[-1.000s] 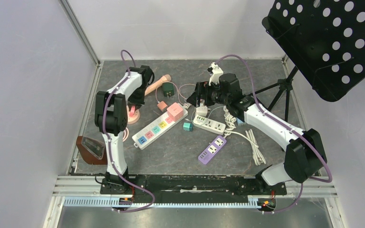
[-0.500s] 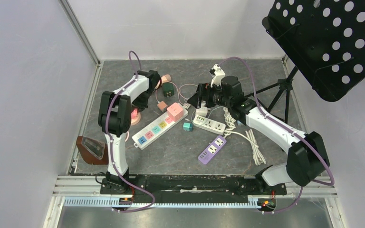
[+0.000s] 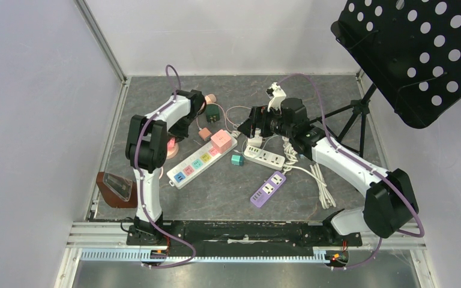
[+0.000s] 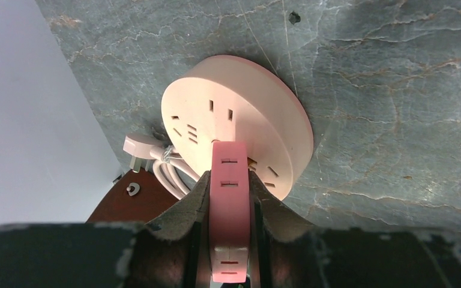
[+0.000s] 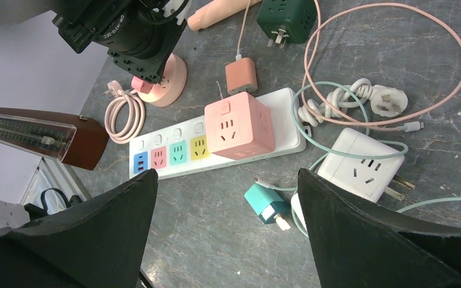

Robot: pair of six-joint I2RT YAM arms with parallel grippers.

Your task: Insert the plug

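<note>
Folding sharply at the elbow, the left arm (image 3: 167,112) reached to the upper left of the top view, its wrist turned down toward the round socket (image 4: 216,114). The left gripper (image 4: 230,178) was closed most of the way on the pink plug (image 4: 228,159), one finger pressed to each flat side. The plug's front end met the socket's face near the middle of the wrist view. Its prongs were hidden, so it was perhaps seated, but I could not tell. The socket lay on the table (image 4: 384,120), with a coiled white cord (image 4: 168,168) just beside its lower left edge.

The right arm (image 3: 342,159) stretched from the lower right of the top view up to the centre, wrist aimed left. The right gripper (image 5: 225,177) stood wide apart and held nothing, hanging above the strip (image 5: 156,159) and the pink cube (image 5: 238,125) sitting on it.

In the top view the left wrist covered most of its gripper and part of the plug, leaving only a sliver of the socket showing. In the left wrist view the plug's rear end showed just above the bottom edge, and the finger bases were dark and blurred. The right fingers were cut off at the lower corners of their view.
</note>
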